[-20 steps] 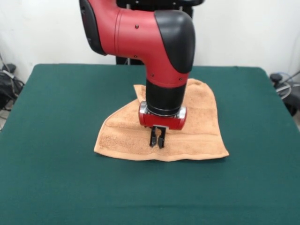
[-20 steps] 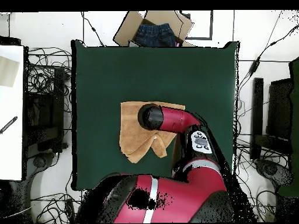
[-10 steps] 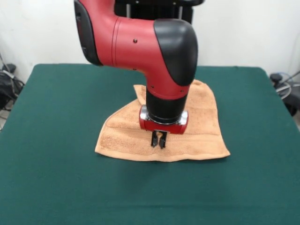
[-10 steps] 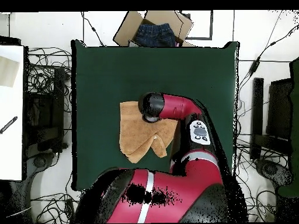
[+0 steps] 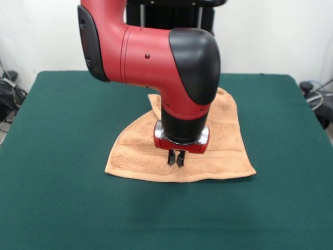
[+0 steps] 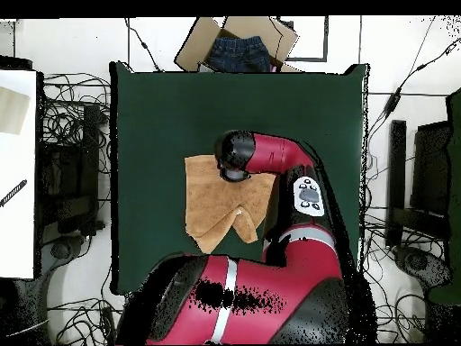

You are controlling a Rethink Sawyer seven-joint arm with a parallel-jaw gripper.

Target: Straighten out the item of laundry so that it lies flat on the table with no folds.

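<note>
gripper [image 5: 175, 158], fingers nearly together, empty above towel [image 5: 223, 140]; best pinch the folded flap toward 10 o'clock, drag outward.

The arm [image 5: 156, 62] hides the towel [image 5: 229, 140]'s middle — overhead, it covers the claw [image 5: 176, 158] entirely.

towel [image 5: 229, 140]: showing peach-orange, woven band near hem | counter [image 5: 62, 130]: looking dark green | arm [image 5: 151, 52]: showing red and black | pincer [image 5: 176, 159]: showing black
</note>
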